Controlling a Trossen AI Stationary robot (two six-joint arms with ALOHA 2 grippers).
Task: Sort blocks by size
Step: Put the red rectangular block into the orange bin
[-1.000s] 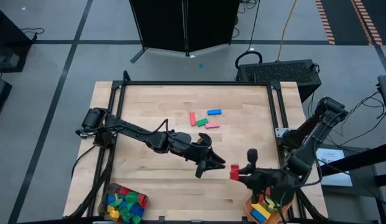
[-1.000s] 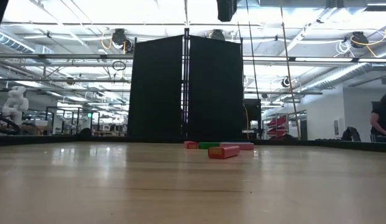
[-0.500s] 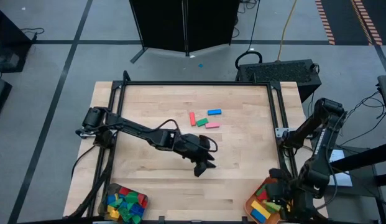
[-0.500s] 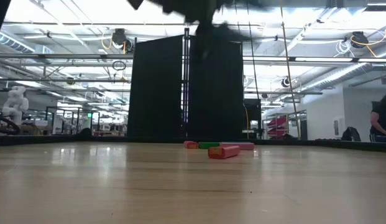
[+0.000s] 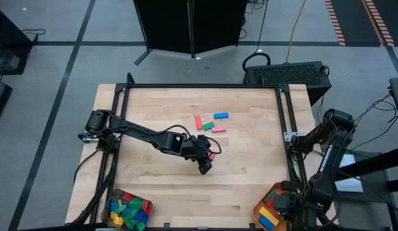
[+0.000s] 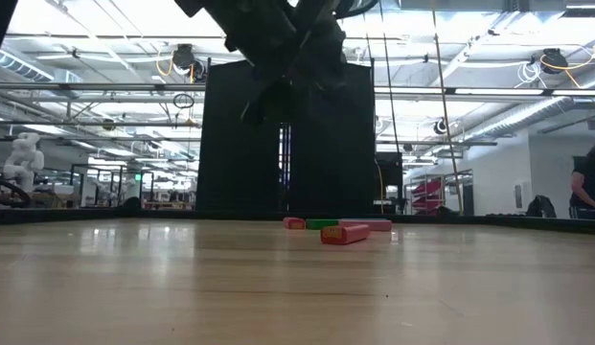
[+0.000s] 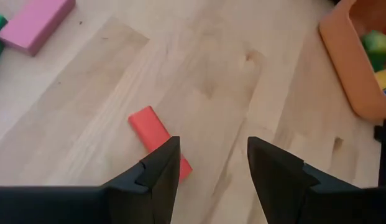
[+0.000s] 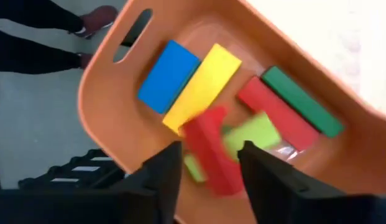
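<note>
Under the spread right gripper (image 8: 206, 163), long blocks (image 8: 199, 87) fill the orange tray (image 8: 105, 106).
Left gripper (image 7: 208, 163), fingers apart, hovers beside a red block (image 7: 156, 135); four blocks (image 5: 211, 123) beyond it remain unsorted.

Orange tray (image 8: 112, 112) with a slotted handle directly beneath the right gripper, at the wooden table's (image 5: 250, 179) corner. Grey container (image 5: 112, 197) well apart from the left gripper. Black folding screen (image 6: 287, 134) beyond the table.
</note>
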